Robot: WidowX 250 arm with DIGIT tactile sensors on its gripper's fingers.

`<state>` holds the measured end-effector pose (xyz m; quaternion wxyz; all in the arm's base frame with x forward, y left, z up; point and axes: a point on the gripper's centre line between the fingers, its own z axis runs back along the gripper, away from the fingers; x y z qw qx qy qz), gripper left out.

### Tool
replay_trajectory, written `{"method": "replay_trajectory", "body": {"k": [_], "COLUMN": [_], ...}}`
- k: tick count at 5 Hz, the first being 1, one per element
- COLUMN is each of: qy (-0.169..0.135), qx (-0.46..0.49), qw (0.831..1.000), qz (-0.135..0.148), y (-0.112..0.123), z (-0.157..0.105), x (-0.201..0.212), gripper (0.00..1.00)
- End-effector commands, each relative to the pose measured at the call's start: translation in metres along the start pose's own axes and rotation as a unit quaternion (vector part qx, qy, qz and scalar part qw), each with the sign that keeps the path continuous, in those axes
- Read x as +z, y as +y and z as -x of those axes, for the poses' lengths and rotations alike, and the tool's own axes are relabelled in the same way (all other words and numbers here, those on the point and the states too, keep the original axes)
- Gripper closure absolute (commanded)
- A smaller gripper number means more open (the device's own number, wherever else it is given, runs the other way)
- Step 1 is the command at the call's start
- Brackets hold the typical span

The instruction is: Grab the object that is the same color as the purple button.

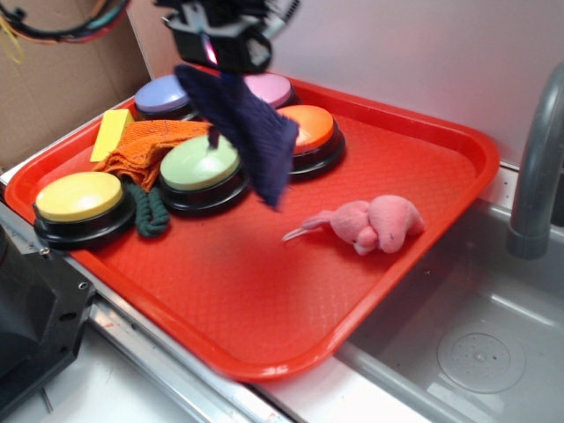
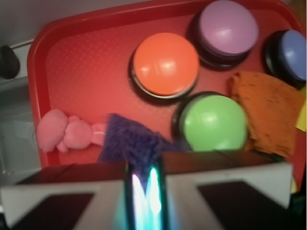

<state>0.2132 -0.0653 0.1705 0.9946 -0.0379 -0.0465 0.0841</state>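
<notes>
Navy-purple knitted cloth (image 1: 249,132) hangs off the gripper (image 1: 220,55), fingers clenched on its top edge, lower corner dangling free above the red tray (image 1: 264,291), clear of the surface. Wrist view confirms: cloth (image 2: 129,141) bunched right at the closed fingertips, gripper (image 2: 144,184) pinched tight on it.

Nearest on the tray: yellow button (image 1: 79,198) at the front-left corner, dark green knitted piece (image 1: 150,211) just beside it. Pink plush toy (image 1: 370,225) lies on its side on bare tray, right of the hanging cloth, not touching it. Green button (image 1: 201,166) sits partly behind the cloth. Orange knitted cloth (image 1: 150,145) is crumpled against the green button's left side, yellow block (image 1: 111,134) at its far-left edge. Orange button (image 1: 310,130) stands behind the cloth. Furthest back: periwinkle purple button (image 1: 163,95) and pinkish-lilac button (image 1: 269,88), side by side near the tray's rear rim. Grey faucet (image 1: 538,167) and sink (image 1: 458,344) off to the right.
</notes>
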Motion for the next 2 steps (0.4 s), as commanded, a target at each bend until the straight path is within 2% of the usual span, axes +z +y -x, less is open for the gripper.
{"method": "replay_trajectory", "body": {"k": [1, 2], "qy": [-0.065, -0.052], "qx": [0.070, 0.080], "qw": [0.994, 0.994], "qz": [0.044, 0.050], "y": [0.0546, 0.0582], "z": [0.0255, 0.0255], "x": [0.0458, 0.0466], "gripper": [1.00, 1.00]}}
